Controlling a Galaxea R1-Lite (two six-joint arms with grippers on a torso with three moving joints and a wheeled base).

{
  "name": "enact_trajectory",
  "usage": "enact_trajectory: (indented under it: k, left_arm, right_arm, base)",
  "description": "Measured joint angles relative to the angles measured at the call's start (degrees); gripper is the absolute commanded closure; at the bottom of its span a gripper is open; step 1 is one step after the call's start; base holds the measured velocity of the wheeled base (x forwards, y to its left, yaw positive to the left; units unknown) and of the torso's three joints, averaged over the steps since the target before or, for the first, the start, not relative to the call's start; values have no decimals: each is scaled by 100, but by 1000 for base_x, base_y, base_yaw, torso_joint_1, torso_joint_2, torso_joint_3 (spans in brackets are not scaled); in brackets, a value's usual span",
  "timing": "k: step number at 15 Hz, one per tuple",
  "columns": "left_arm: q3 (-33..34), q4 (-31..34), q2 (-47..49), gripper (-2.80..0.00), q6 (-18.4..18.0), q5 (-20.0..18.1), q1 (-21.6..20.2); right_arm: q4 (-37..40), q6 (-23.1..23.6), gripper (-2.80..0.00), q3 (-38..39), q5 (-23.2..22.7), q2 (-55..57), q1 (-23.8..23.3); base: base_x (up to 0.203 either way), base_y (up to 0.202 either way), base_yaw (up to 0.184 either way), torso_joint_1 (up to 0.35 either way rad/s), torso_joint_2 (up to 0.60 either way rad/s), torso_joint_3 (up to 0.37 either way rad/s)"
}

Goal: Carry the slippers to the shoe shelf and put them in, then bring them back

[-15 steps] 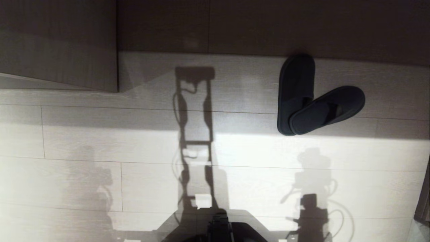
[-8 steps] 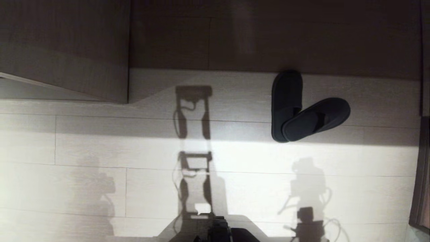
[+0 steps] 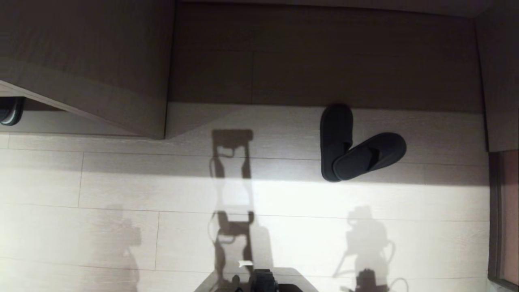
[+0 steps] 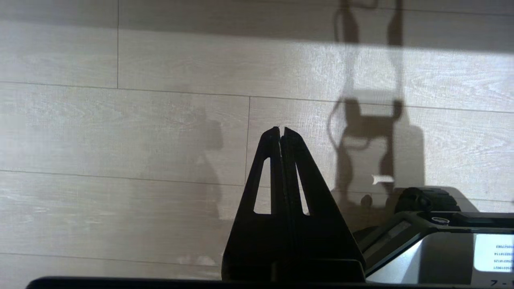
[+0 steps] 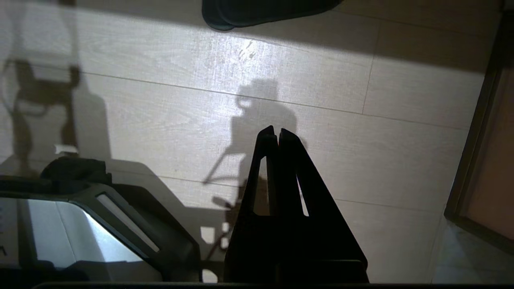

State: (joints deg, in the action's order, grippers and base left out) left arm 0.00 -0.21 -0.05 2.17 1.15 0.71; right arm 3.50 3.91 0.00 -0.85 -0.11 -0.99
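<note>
The slippers [image 3: 352,146], a dark pair, lie crossed in a V with their heels overlapping. One toe points toward the shaded floor ahead. Both lie on the floor planks. Only the heel edge of the slippers [image 5: 265,12] shows in the right wrist view, well ahead of my right gripper [image 5: 277,129], which is shut and empty above the floor. Over bare planks, the left gripper [image 4: 281,129] hangs shut and empty. Neither arm shows in the head view.
An upright wood panel [image 3: 101,69] partly hides the shoe shelf on the left, with a dark object [image 3: 10,110] beside it at the view's edge. A dark door frame [image 3: 494,211] runs down the right side. My base [image 3: 263,282] sits at the near edge.
The head camera has moved, so the whole scene has slid down the picture and shrunk a little. More of the shaded floor shows now. The slippers and both arms have stayed put.
</note>
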Motion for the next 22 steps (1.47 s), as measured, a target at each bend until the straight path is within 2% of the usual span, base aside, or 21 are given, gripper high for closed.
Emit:
enact_trajectory:
  k: [22]
  left_arm:
    - [0, -1, 0, 0, -2, 2, 0]
  right_arm:
    - [0, 0, 0, 0, 0, 4, 0]
  base:
    - [0, 0, 0, 2, 2, 203]
